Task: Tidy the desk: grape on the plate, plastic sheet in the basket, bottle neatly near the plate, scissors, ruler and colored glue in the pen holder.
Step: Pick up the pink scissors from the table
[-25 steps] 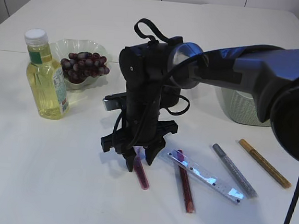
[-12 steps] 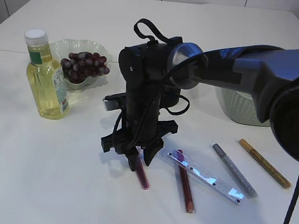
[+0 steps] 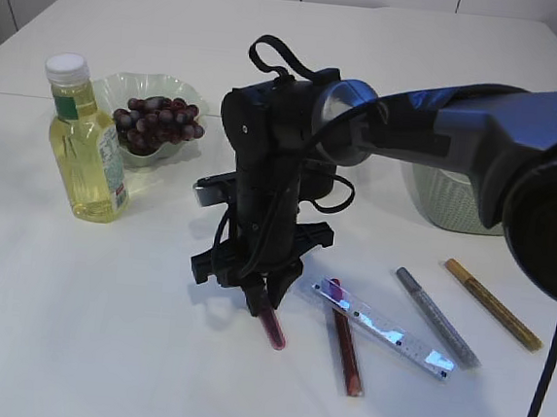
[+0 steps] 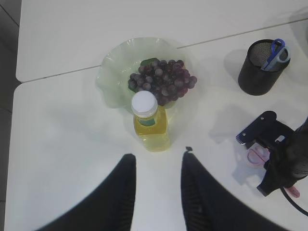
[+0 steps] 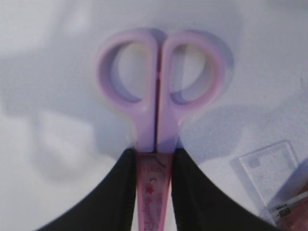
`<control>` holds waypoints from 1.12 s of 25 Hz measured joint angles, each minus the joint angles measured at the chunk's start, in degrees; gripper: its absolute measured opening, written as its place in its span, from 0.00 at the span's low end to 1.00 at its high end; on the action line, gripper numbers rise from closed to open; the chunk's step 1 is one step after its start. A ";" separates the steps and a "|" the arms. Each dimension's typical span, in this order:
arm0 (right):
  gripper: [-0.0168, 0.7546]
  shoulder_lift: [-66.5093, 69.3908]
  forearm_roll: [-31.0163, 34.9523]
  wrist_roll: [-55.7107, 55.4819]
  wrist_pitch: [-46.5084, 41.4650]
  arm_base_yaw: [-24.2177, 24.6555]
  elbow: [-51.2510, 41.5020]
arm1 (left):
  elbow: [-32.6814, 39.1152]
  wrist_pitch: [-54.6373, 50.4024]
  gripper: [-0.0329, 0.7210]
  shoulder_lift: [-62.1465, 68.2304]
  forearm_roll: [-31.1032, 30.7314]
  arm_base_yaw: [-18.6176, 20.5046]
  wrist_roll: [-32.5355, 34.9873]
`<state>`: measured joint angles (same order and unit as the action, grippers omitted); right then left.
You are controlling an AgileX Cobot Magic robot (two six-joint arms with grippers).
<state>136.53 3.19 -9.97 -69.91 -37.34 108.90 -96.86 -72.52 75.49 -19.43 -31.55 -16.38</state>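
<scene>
My right gripper (image 5: 154, 154) is shut on the pink scissors (image 5: 156, 120), with a finger pressed on each side of the sheathed blades just below the handle loops. Seen from outside, that gripper (image 3: 262, 305) points down at the table and the scissors' tip (image 3: 273, 335) pokes out beneath it. The grapes (image 3: 157, 120) lie on the green plate (image 3: 123, 88), with the yellow bottle (image 3: 87, 148) upright beside them. A clear ruler (image 3: 385, 327) and red (image 3: 346, 346), silver (image 3: 435, 315) and gold (image 3: 493, 303) glue pens lie to the right. My left gripper (image 4: 158, 156) hovers open and empty above the bottle (image 4: 150, 122). The plastic sheet is out of view.
The black mesh pen holder (image 4: 262, 70) stands right of the plate (image 4: 113, 77) with a blue-handled item in it. A pale green basket (image 3: 445, 204) sits behind the right arm. A seam between two tabletops runs past the plate.
The right gripper's fingers have closed in onto the scissors' sheathed blades. The left gripper has not moved.
</scene>
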 joint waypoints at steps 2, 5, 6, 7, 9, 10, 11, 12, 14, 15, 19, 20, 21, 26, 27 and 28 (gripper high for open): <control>0.29 0.00 0.00 0.00 0.00 0.00 0.00 | 0.00 0.00 0.36 0.00 0.00 0.00 0.00; 0.28 0.00 0.00 0.00 0.00 0.00 0.00 | 0.00 0.00 0.36 0.00 0.00 0.00 0.00; 0.28 0.00 0.00 0.00 0.00 0.00 0.00 | 0.00 0.00 0.36 0.00 0.00 0.00 0.03; 0.28 0.00 0.00 0.00 0.00 0.00 0.00 | 0.00 0.00 0.36 0.00 0.00 0.00 0.03; 0.28 0.00 -0.03 0.00 0.00 0.00 0.00 | 0.00 0.00 0.36 0.00 0.00 0.00 0.03; 0.28 0.00 -0.03 0.00 0.00 0.00 0.00 | 0.00 0.00 0.36 0.00 0.00 0.00 0.03; 0.28 0.00 -0.12 0.00 0.00 0.00 0.00 | 0.00 0.00 0.36 0.00 0.00 0.00 0.03; 0.28 0.00 -0.15 0.00 0.00 0.00 0.00 | 0.00 0.00 0.36 0.00 0.00 0.00 0.03; 0.28 0.00 -0.38 0.00 0.00 0.00 0.00 | 0.00 0.00 0.36 0.00 0.00 0.00 0.03; 0.28 0.00 -0.38 0.00 0.00 0.00 0.00 | 0.00 0.00 0.36 0.00 0.00 0.00 0.03; 0.28 0.00 -0.59 -0.11 0.00 0.00 0.00 | 0.00 0.00 0.36 0.00 0.00 0.00 0.03; 0.28 0.00 -0.71 -0.22 0.00 0.00 0.00 | 0.00 0.00 0.36 0.00 0.00 0.00 0.03; 0.28 0.00 -0.64 -0.31 0.00 0.00 0.00 | 0.00 0.00 0.36 0.00 0.00 0.00 0.03; 0.28 0.00 -0.73 -0.67 0.00 0.00 0.00 | 0.00 0.00 0.36 0.00 0.00 0.00 0.13; 0.28 0.00 -0.73 -0.96 0.00 0.00 0.00 | 0.00 0.00 0.36 0.00 0.00 0.00 0.13; 0.28 0.00 -0.73 -1.19 0.00 0.00 0.00 | 0.00 0.00 0.36 0.00 0.00 0.00 0.13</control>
<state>136.53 2.46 -11.17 -69.91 -37.34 108.90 -96.86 -72.52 75.49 -19.43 -31.55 -16.25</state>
